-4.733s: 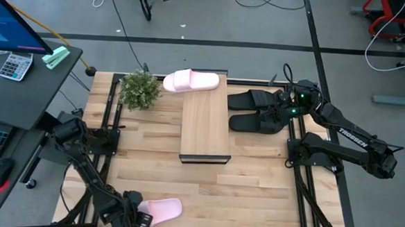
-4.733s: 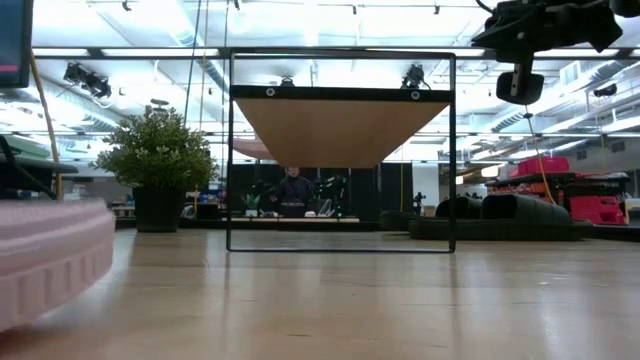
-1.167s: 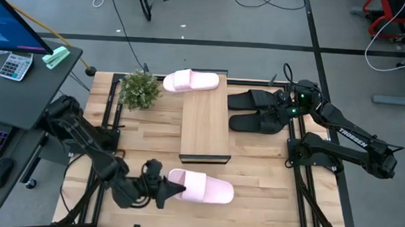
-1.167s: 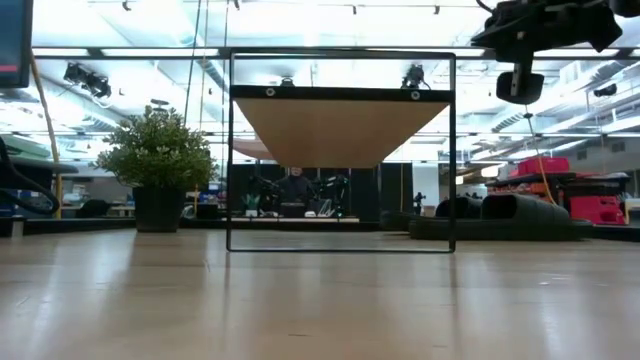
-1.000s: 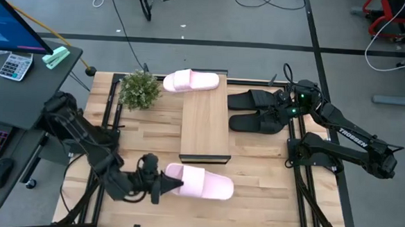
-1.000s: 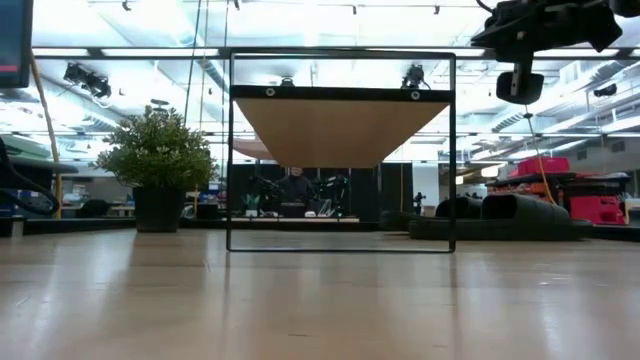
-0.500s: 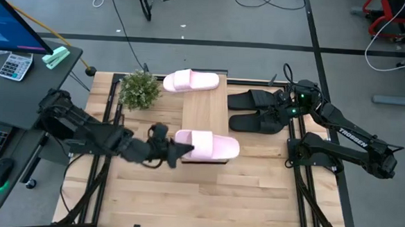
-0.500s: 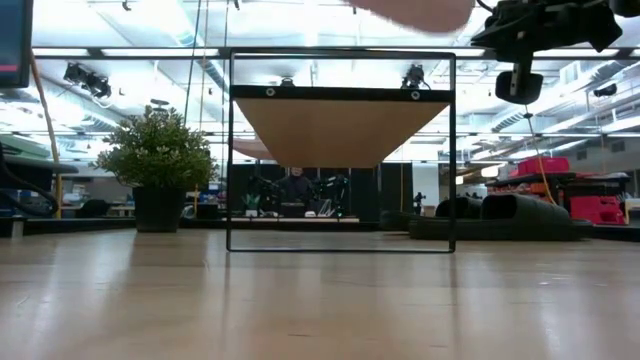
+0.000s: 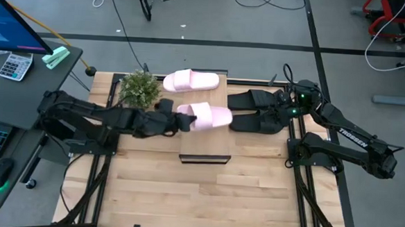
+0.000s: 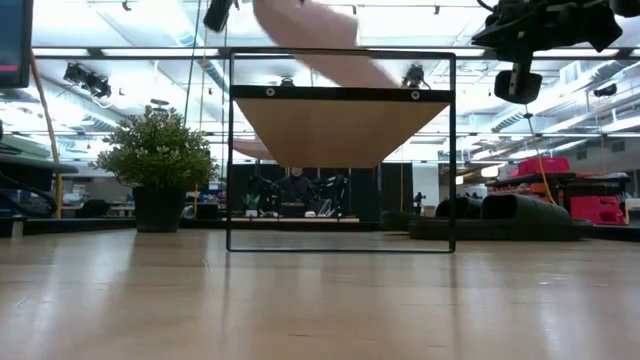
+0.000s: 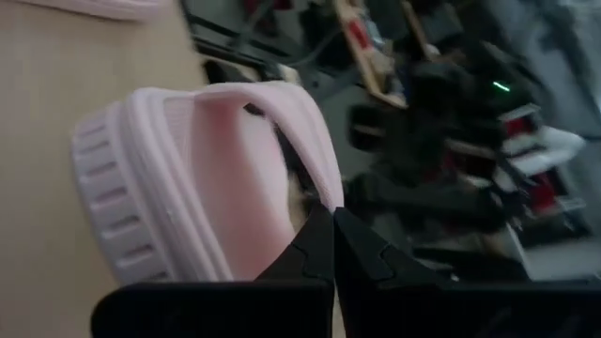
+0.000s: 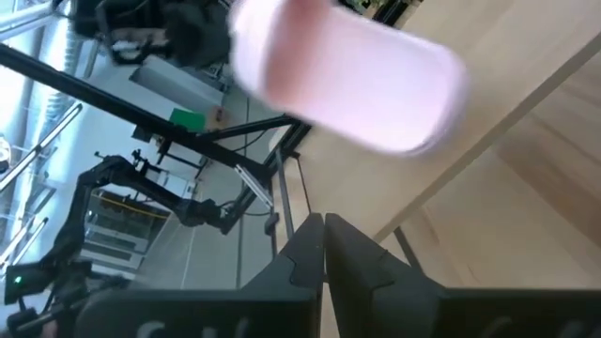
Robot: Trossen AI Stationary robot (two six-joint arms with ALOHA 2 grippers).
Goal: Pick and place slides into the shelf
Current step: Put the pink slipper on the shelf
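My left claw [image 9: 178, 121] is clamped shut on a pink slide [image 9: 206, 116] above the shelf [image 9: 205, 138], my right claw [image 9: 280, 111] closed, empty, over the black slides [image 9: 255, 111]

left gripper [image 9: 176, 120] clamped, arm extended; right gripper [image 9: 284, 107] closed

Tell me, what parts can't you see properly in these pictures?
- Low view: held pink slide is smeared by motion, cut off by the top edge.
- High view: left gripper grip point is hidden under the slide.
- Low view: black slides are too far away for detail.
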